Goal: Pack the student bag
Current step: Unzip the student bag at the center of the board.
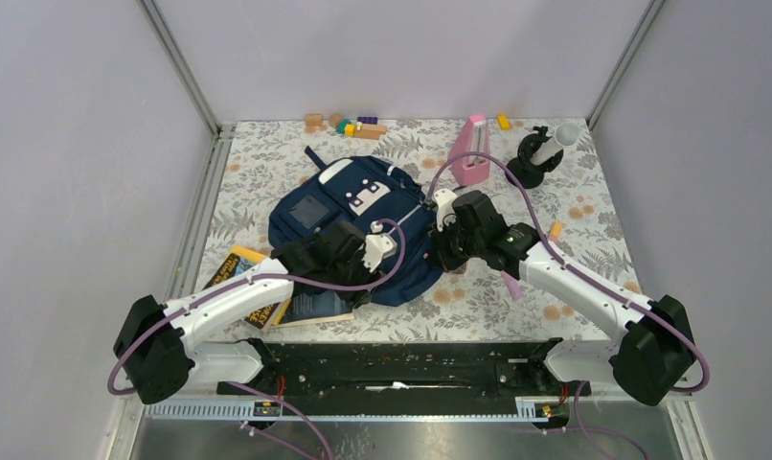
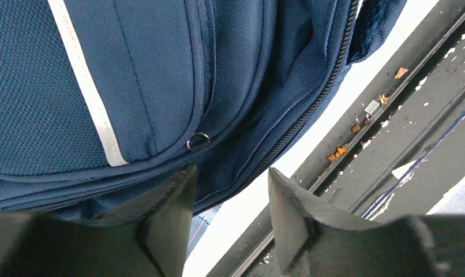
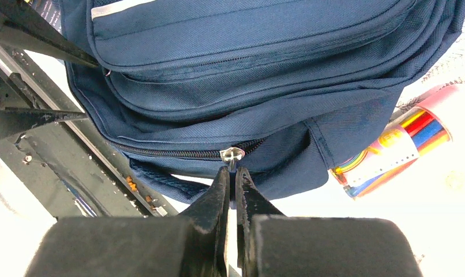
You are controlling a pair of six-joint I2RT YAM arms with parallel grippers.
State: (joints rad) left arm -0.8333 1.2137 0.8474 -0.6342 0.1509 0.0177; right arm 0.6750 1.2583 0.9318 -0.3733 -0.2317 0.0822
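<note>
navy student bag [image 1: 358, 216], thin white stripes, white patch

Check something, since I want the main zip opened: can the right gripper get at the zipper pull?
Very likely yes: the right gripper is closed right at the silver zipper pull of the student bag, apparently pinching its tab, with nothing in between.

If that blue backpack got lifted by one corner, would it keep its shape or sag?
Probably sag: the student bag is soft fabric, creased and folded where it lies. Likely not slippery; the weave looks coarse. Pulling the zipper pull, pinched by the right gripper, may drag the whole bag unless something steadies it.
</note>
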